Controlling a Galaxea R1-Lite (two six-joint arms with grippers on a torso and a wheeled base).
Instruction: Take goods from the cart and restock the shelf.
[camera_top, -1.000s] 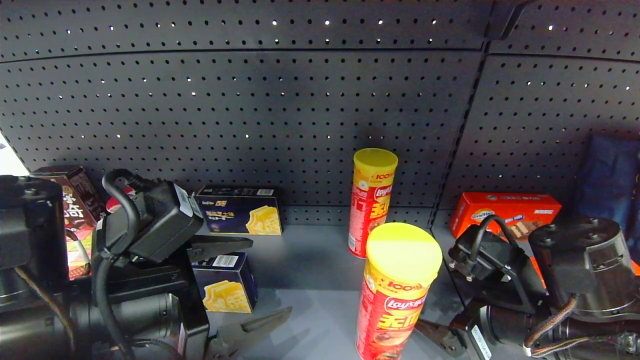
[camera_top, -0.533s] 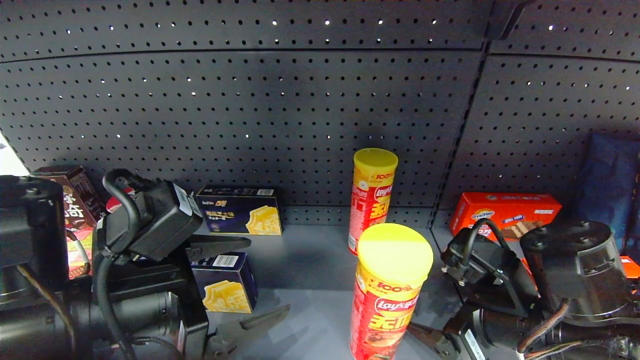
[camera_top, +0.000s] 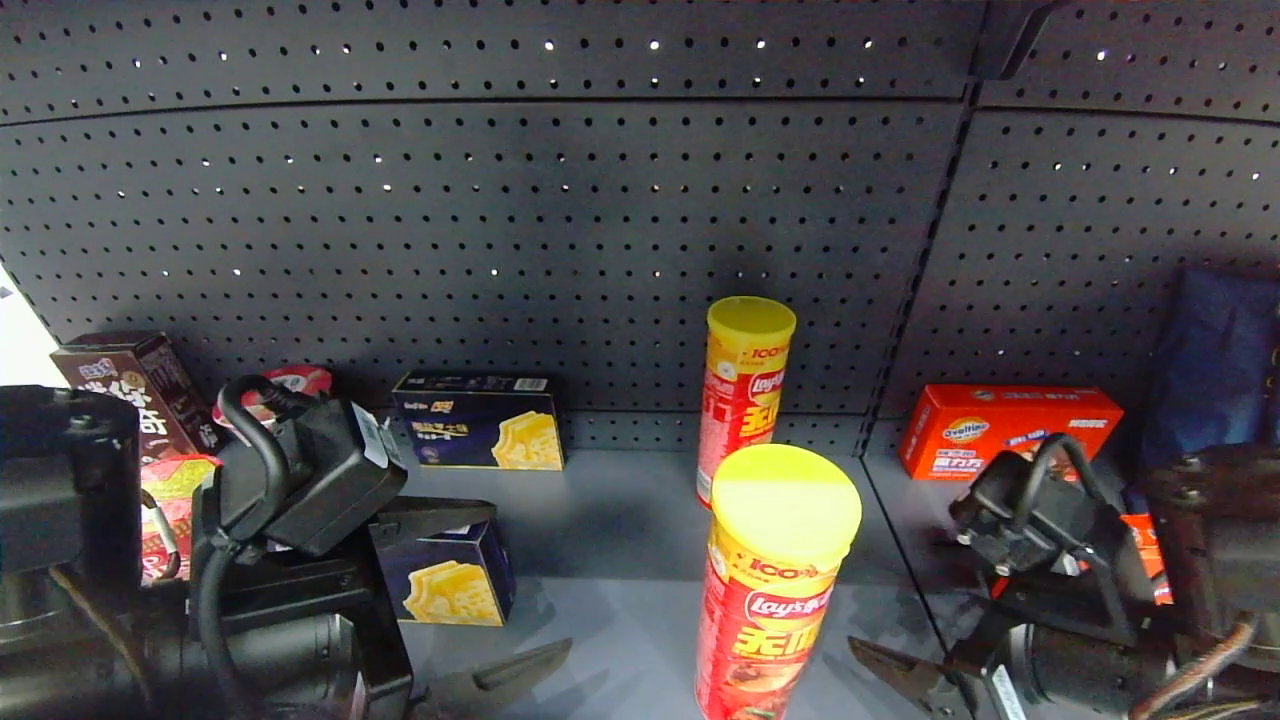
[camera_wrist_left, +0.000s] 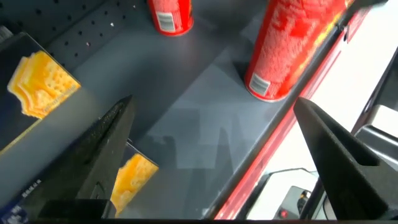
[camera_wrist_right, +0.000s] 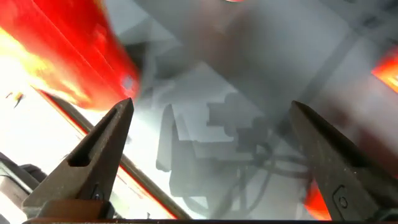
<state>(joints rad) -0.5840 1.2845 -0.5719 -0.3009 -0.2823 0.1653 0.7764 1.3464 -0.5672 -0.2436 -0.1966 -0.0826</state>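
Head view, front chip can (camera_top: 775, 590) upright, left pincer (camera_top: 530, 580) splayed, right pincer (camera_wrist_right: 211, 106) splayed

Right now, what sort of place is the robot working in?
Most likely a shop aisle, or a mock-up of one: a pegboard back panel, a grey shelf, and packaged snacks on it, a chip can and a blue box.

Possibly a blue bag (camera_top: 1205, 360), far right

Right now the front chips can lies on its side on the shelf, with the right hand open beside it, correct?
No. The front chips can stands upright on the shelf, as the head view shows; the right hand is open beside it.
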